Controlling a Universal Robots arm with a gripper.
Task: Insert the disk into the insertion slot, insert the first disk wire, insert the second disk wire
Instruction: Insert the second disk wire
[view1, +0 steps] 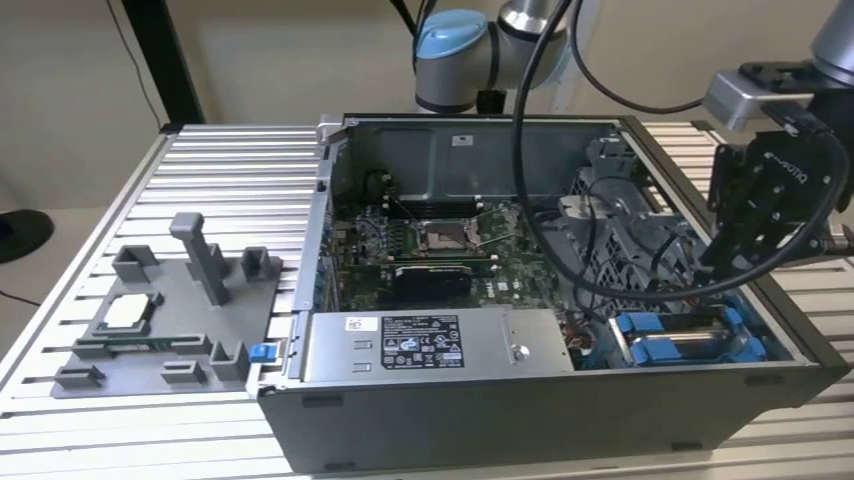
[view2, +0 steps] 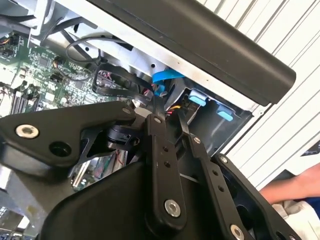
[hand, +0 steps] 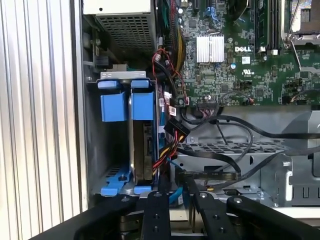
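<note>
Disk (hand: 142, 150) edge-on in blue-clipped slot (hand: 93, 142)

Soft, even light fills the exterior view: the ribbed table (view1: 227, 170) reads bright, while the front of the computer case (view1: 534, 420) is dark. In the first wrist view the heatsink (hand: 209, 49) gleams and shadow pools around the disk (hand: 142, 150). In the second wrist view the table glares almost white.

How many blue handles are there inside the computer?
2, side by side in the drive bay. One blue handle is beside the case wall; the other blue handle is nearer the wires, on the disk. More may be hidden deeper.
</note>
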